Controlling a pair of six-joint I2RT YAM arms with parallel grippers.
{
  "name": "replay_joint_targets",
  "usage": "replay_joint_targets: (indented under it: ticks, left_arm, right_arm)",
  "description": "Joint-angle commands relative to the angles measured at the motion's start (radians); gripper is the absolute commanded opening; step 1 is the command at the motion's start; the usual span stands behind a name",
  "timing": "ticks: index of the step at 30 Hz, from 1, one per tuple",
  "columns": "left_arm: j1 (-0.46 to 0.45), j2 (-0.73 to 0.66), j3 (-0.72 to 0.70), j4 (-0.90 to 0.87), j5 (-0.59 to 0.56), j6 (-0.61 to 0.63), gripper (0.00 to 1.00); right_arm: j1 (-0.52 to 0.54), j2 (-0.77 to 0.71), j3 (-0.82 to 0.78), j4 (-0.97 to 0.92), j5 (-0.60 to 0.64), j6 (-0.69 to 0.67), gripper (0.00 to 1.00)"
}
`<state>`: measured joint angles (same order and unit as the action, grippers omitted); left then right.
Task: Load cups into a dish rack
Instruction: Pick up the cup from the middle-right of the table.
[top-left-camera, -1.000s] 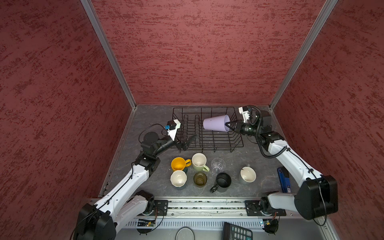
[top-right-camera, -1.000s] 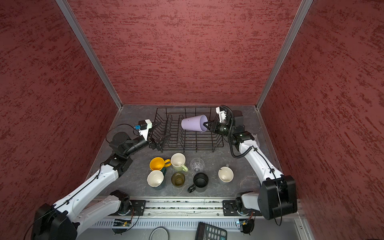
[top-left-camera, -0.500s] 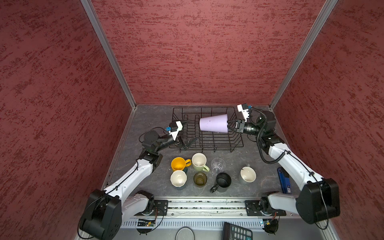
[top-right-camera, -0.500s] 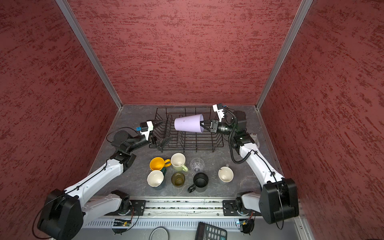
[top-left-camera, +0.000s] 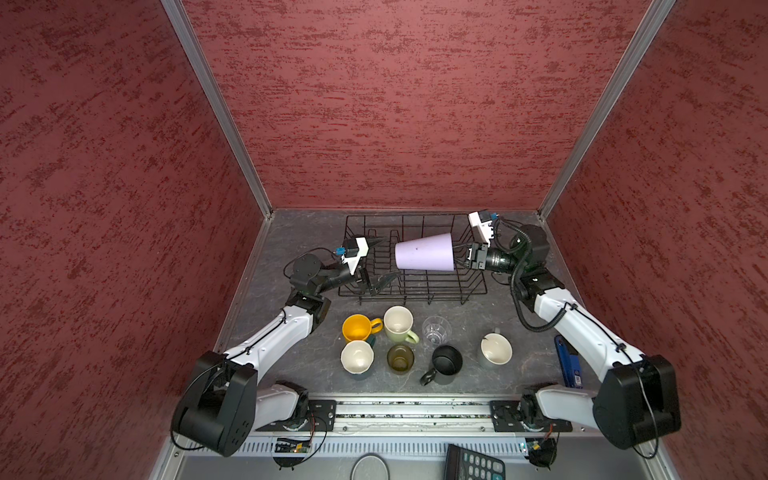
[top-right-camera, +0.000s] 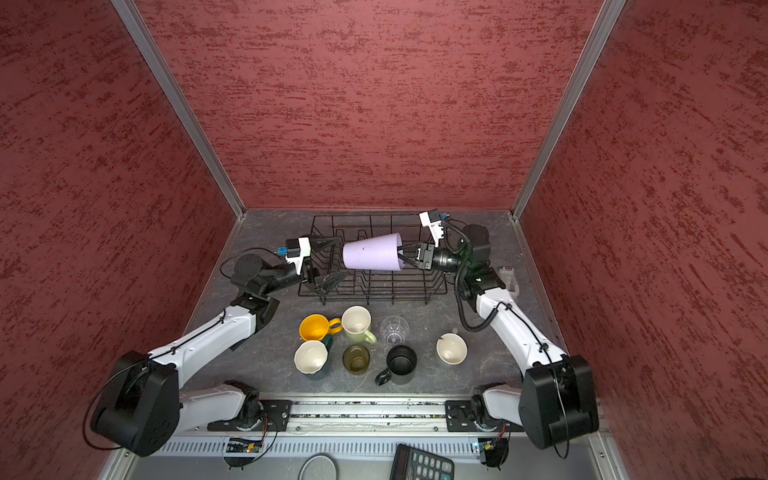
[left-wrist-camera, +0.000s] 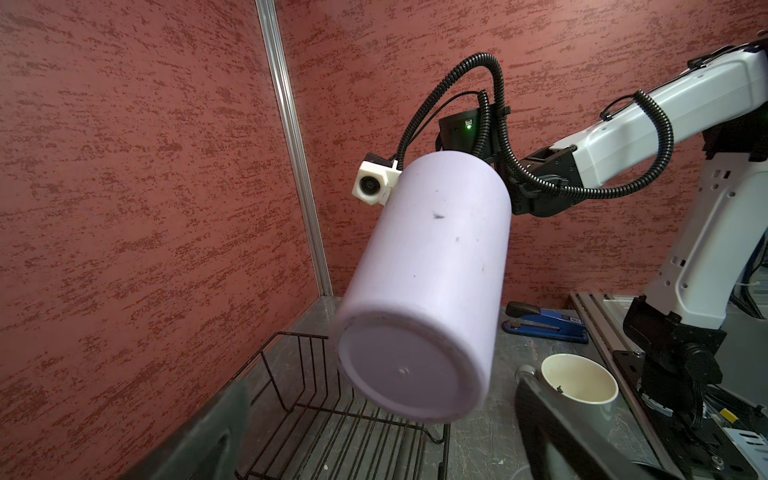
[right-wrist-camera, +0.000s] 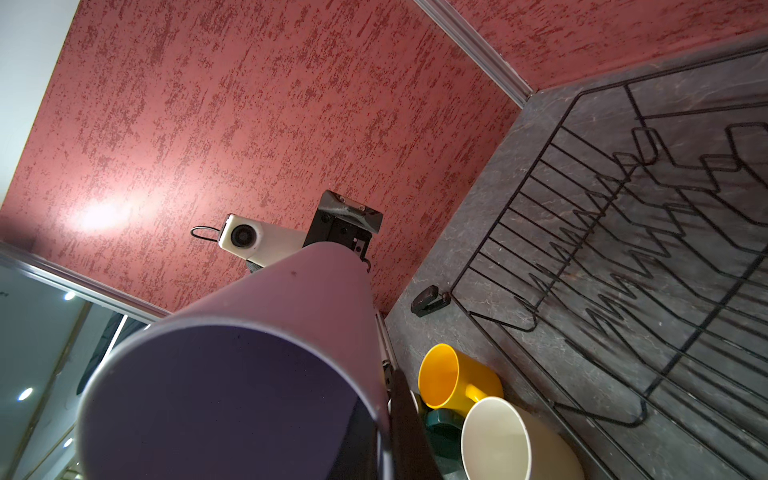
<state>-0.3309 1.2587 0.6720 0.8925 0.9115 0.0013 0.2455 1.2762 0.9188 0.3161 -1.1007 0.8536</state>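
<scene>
The step in hand looked like loading the first cup. The right gripper (top-left-camera: 460, 258) was clenched on the mouth rim of the lilac tumbler (top-left-camera: 424, 252), which hung on its side above the dish rack (top-left-camera: 432, 286), clear of the wires, with its base toward 9 o'clock. No cup lay in the rack. At 9 o'clock of the tumbler's base, the left gripper (top-left-camera: 382, 259) had its jaws spread wide and empty, seemingly lined up for a handover. Next, those jaws would probably need to close squarely round the base before the right let go. The other cups, among them the yellow mug (top-left-camera: 357, 327), stood at 6 o'clock of the rack.
</scene>
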Motion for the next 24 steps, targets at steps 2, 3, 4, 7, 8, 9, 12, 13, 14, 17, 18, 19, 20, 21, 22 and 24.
replay_joint_targets:
  ticks: [2, 3, 4, 7, 8, 9, 12, 13, 14, 17, 18, 19, 20, 21, 22, 24]
  left_arm:
    - [0.004, 0.039, 0.049, 0.063, 0.048, -0.034, 1.00]
    - [0.002, 0.050, 0.054, 0.071, 0.056, -0.040, 1.00]
    - [0.002, 0.059, 0.058, 0.087, 0.064, -0.050, 1.00]
    - [-0.001, 0.076, 0.067, 0.115, 0.081, -0.069, 1.00]
    - [-0.004, 0.080, 0.070, 0.115, 0.084, -0.067, 1.00]
    - [-0.007, 0.083, 0.073, 0.116, 0.089, -0.066, 1.00]
    - [-0.016, 0.091, 0.083, 0.118, 0.109, -0.065, 1.00]
    - [-0.020, 0.094, 0.085, 0.117, 0.113, -0.065, 1.00]
    - [-0.023, 0.096, 0.089, 0.116, 0.115, -0.064, 1.00]
    - [-0.032, 0.108, 0.097, 0.116, 0.122, -0.068, 1.00]
    - [-0.036, 0.112, 0.100, 0.116, 0.126, -0.068, 1.00]
    - [-0.038, 0.116, 0.102, 0.116, 0.130, -0.068, 0.99]
    - [-0.040, 0.118, 0.102, 0.118, 0.134, -0.068, 0.99]
    - [-0.043, 0.120, 0.102, 0.118, 0.134, -0.068, 0.99]
    - [-0.045, 0.122, 0.103, 0.119, 0.135, -0.067, 0.99]
    - [-0.048, 0.125, 0.102, 0.122, 0.138, -0.065, 0.98]
  right_arm:
    - [0.029, 0.005, 0.012, 0.058, -0.018, 0.014, 0.00]
    - [0.033, 0.010, 0.013, 0.063, -0.016, 0.017, 0.00]
    - [0.039, 0.016, 0.015, 0.070, -0.014, 0.023, 0.00]
    - [0.053, 0.032, 0.014, 0.091, -0.013, 0.036, 0.00]
    - [0.056, 0.037, 0.017, 0.099, -0.013, 0.039, 0.00]
    - [0.062, 0.044, 0.018, 0.105, -0.013, 0.040, 0.00]
    - [0.073, 0.061, 0.021, 0.125, -0.013, 0.052, 0.00]
    - [0.075, 0.066, 0.022, 0.133, -0.014, 0.057, 0.00]
    - [0.076, 0.070, 0.021, 0.149, -0.015, 0.069, 0.00]
    - [0.084, 0.088, 0.019, 0.211, -0.022, 0.111, 0.00]
    - [0.088, 0.095, 0.020, 0.225, -0.024, 0.121, 0.00]
    - [0.091, 0.101, 0.020, 0.236, -0.024, 0.128, 0.00]
    - [0.094, 0.107, 0.020, 0.246, -0.025, 0.136, 0.00]
    - [0.096, 0.113, 0.022, 0.256, -0.025, 0.143, 0.00]
    - [0.100, 0.118, 0.023, 0.266, -0.027, 0.150, 0.00]
    - [0.106, 0.127, 0.028, 0.278, -0.028, 0.157, 0.00]
